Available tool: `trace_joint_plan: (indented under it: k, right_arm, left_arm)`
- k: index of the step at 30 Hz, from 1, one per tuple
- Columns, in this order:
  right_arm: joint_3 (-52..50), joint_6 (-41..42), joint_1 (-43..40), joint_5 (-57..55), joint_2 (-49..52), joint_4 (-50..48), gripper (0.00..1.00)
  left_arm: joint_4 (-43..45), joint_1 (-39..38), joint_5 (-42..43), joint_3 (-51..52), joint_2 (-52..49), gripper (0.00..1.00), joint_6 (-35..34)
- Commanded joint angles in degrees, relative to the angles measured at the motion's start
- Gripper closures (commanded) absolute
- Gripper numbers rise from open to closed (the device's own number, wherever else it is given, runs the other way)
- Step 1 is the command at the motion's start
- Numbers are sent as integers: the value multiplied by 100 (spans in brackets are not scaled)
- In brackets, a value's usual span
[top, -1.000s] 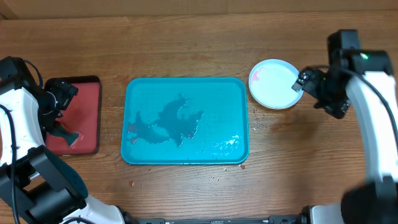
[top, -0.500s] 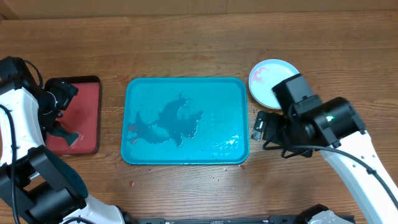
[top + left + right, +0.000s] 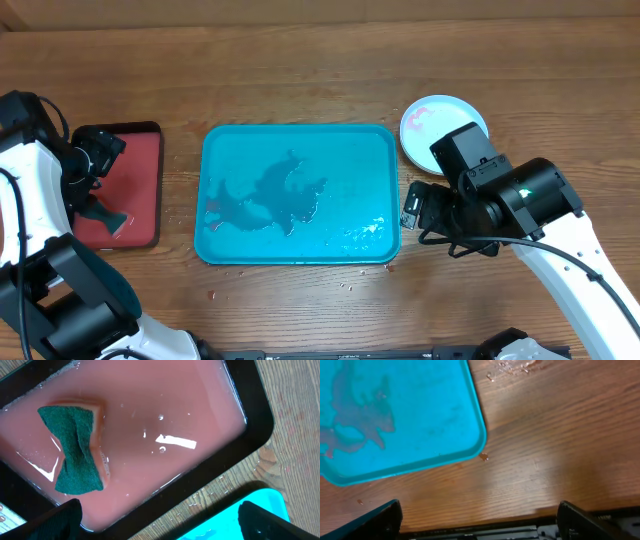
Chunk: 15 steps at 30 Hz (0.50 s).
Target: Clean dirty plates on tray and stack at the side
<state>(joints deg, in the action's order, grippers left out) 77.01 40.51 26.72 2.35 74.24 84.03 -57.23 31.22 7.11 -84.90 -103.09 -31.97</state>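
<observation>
The teal tray [image 3: 300,140] lies mid-table, wet and smeared, with no plates on it. It also shows in the right wrist view [image 3: 420,420] and in a corner of the left wrist view [image 3: 272,510]. One round white plate [image 3: 432,118] with a pale rim and a red smear sits right of the tray, partly hidden by my right arm. I cannot tell if other plates lie under it. My right gripper [image 3: 414,209] [image 3: 480,517] is open and empty, above bare wood by the tray's near right corner. My left gripper [image 3: 100,195] [image 3: 160,520] is open and empty over the pink-red tray.
The dark-rimmed pink-red tray [image 3: 150,135] [image 3: 250,425] at the left holds pinkish water and a green sponge [image 3: 75,450]. Small crumbs and drops [image 3: 484,457] lie on the wood near the teal tray's corner. The table's front edge [image 3: 485,525] shows at the bottom of the right wrist view.
My right arm has swung from beside the plate down and left to the teal tray's right edge. The plate stays put. The left arm has not moved.
</observation>
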Motion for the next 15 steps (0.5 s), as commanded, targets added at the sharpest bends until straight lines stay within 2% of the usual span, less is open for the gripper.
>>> trace_joint_plan:
  k: [1, 7, 11, 15]
  right_arm:
    - [-120, -46, 26, -35, -68, -315, 0]
    - [-1117, -490, -85, -157, -800, -1692, 0]
    - [-2597, -525, -704, -142, -2004, -3506, 0]
    - [-3729, -798, -1528, 387, -3067, -4837, 0]
  left_arm:
    - [9, 26, 39, -107, 92, 0, 48]
    - [9, 26, 39, -107, 92, 0, 48]
    - [9, 26, 39, -107, 92, 0, 48]
    - [9, 26, 39, -107, 92, 0, 48]
